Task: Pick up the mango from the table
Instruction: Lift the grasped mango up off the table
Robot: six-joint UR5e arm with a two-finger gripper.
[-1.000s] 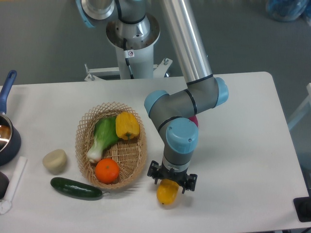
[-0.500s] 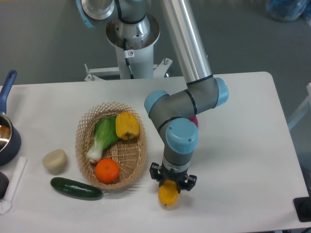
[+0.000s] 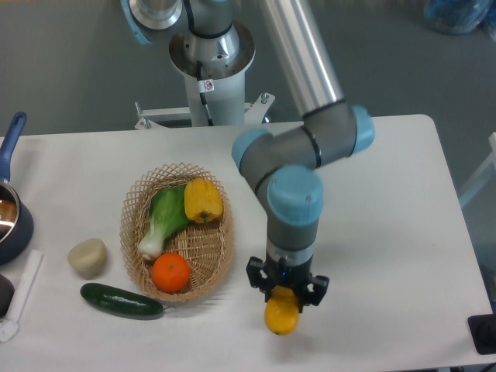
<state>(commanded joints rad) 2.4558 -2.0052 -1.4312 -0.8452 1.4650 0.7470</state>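
We see a smooth, slightly glossy mango (image 3: 281, 316), a matt white table (image 3: 387, 232), a rough woven wicker basket (image 3: 132, 232) at left centre, a shiny dark cucumber (image 3: 122, 301), and the arm's (image 3: 298, 54) brushed metal tube, upper middle.

White table (image 3: 387, 201) with wicker basket (image 3: 139, 232), cucumber (image 3: 122, 301), pale lump (image 3: 87, 257), blue pot (image 3: 12, 225).
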